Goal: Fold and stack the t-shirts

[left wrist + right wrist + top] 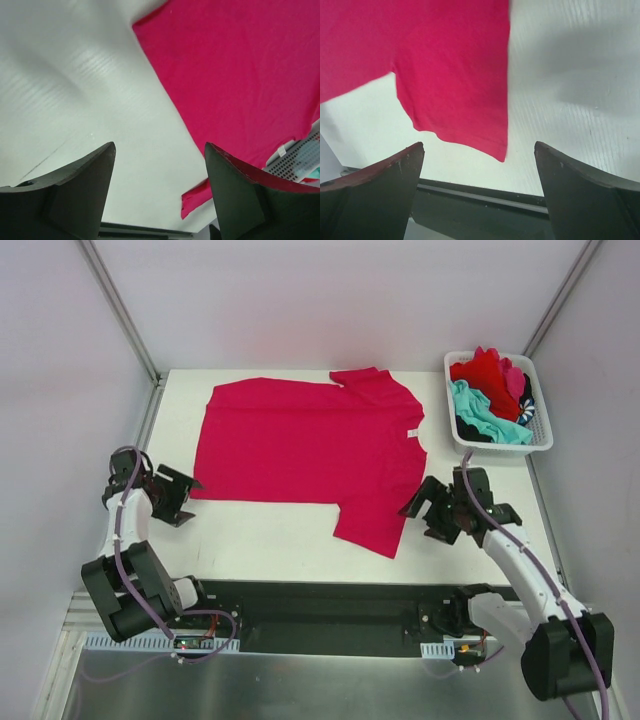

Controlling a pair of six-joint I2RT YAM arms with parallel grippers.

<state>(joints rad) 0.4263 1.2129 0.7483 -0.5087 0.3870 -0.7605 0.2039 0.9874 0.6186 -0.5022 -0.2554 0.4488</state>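
A large magenta-pink t-shirt (310, 445) lies spread flat on the white table, collar to the right, one sleeve toward the near edge. It also shows in the left wrist view (240, 70) and the right wrist view (435, 65). My left gripper (172, 494) is open and empty just left of the shirt's hem corner. My right gripper (437, 510) is open and empty just right of the near sleeve. Red (487, 374), teal (482, 416) and dark striped shirts lie heaped in the basket.
The white slotted basket (541, 432) stands at the table's far right corner. A black rail (320, 605) runs along the near edge between the arm bases. Metal frame posts rise at the back corners.
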